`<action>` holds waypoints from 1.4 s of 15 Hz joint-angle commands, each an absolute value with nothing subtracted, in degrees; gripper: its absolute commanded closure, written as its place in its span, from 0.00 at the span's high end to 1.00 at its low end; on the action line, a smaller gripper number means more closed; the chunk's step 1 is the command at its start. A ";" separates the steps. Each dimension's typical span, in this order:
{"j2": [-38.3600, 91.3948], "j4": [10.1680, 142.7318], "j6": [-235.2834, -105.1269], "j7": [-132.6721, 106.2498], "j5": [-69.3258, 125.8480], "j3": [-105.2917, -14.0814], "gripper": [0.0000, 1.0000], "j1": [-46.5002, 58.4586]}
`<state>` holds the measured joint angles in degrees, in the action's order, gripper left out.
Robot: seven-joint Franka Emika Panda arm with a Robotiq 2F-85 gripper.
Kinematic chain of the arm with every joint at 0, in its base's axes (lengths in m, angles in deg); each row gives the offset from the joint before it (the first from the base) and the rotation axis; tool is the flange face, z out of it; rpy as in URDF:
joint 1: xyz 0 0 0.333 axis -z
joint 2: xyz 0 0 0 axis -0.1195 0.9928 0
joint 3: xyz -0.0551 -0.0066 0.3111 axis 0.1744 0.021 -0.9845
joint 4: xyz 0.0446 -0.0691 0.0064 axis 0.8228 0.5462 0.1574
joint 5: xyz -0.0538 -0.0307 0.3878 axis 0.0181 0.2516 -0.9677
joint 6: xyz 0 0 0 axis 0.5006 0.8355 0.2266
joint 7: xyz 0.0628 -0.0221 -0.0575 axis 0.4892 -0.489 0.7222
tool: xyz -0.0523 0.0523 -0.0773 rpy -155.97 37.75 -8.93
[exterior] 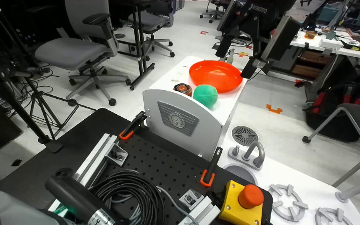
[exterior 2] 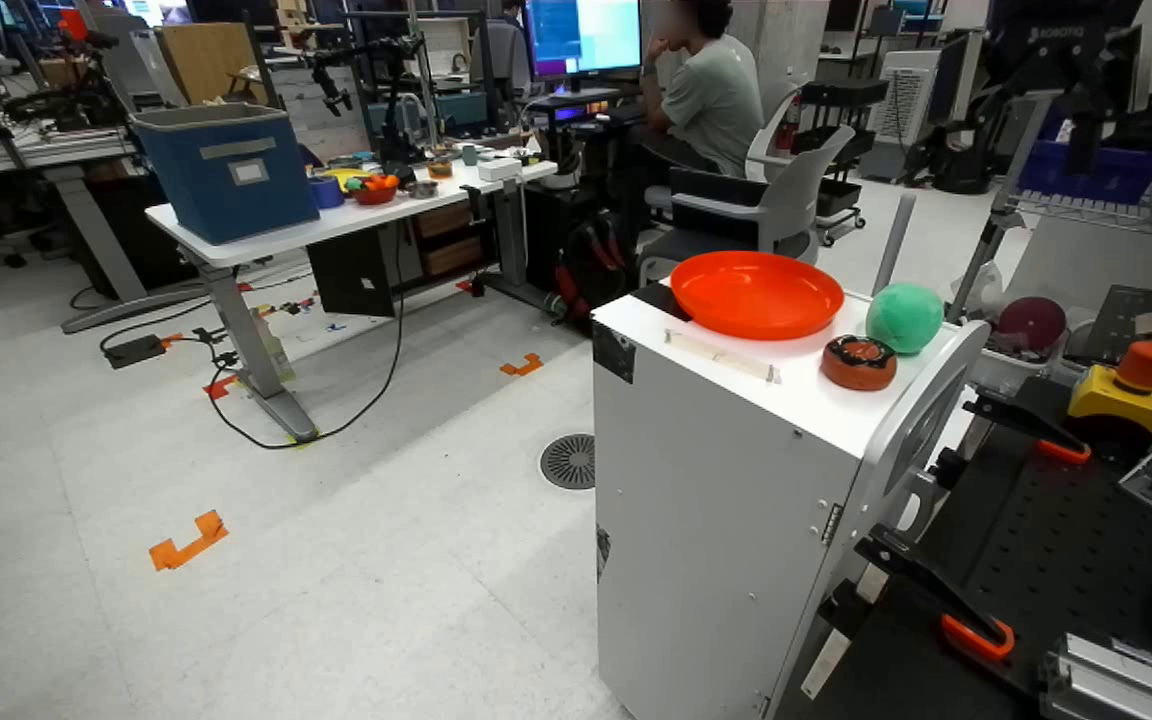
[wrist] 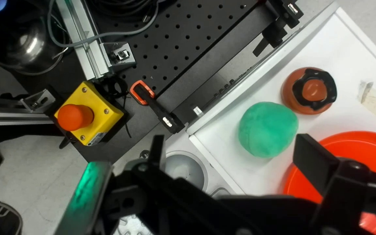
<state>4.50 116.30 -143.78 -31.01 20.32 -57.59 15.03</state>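
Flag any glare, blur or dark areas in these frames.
Wrist view: glare on the metal vessel, green sheen on a side panel of the gripper, whose nearest parts look soft. In an exterior view, the monitor glows bright; the gripper is dark.

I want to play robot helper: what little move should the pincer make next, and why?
Maybe centre the pincer over the green ball: its jaws stand open and empty, and in the wrist view the ball sits right of their middle.

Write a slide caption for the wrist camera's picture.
Looking past an open gripper: a green ball, a brown-and-black round object and a red-orange dish on a white surface.
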 commanded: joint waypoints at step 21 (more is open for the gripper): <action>3.86 110.57 -138.70 -24.28 20.88 -57.59 1.00 14.59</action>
